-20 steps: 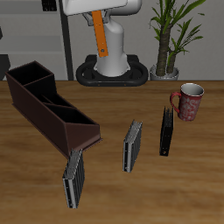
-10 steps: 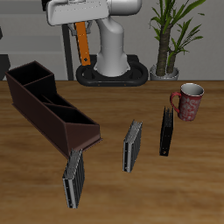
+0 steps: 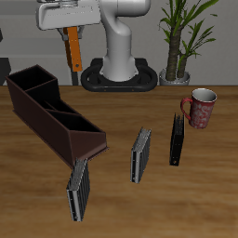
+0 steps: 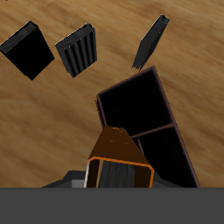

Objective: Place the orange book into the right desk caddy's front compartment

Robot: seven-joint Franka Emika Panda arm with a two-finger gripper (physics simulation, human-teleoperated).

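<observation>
The orange book (image 3: 72, 48) hangs upright in the air, clamped in the gripper (image 3: 69, 30), above and behind the back end of the right desk caddy (image 3: 51, 113). It is the only orange book in sight. In the wrist view the same book (image 4: 118, 157) points edge-on down toward the caddy (image 4: 144, 122), whose open compartments show dark beneath it; the fingers themselves show there only in part, on either side of the book, so the hold is read from the exterior view, where the book's top sits between them.

One caddy is visible: a long maroon box lying at a slant on the table (image 3: 204, 186), its sloped end toward the table's front edge and dividers splitting it into several compartments.

Two grey ribbed books stand on the table: one (image 3: 78, 188) touches or nearly touches the caddy's sloped end, the other (image 3: 140, 153) stands a little apart from that end. One thin black book (image 3: 177, 139) stands farther from the caddy, beyond the second grey book. One red patterned mug (image 3: 198, 107) stands just behind the black book. One potted plant (image 3: 178, 42) stands farther back still, beside the robot's base (image 3: 116, 76).
</observation>
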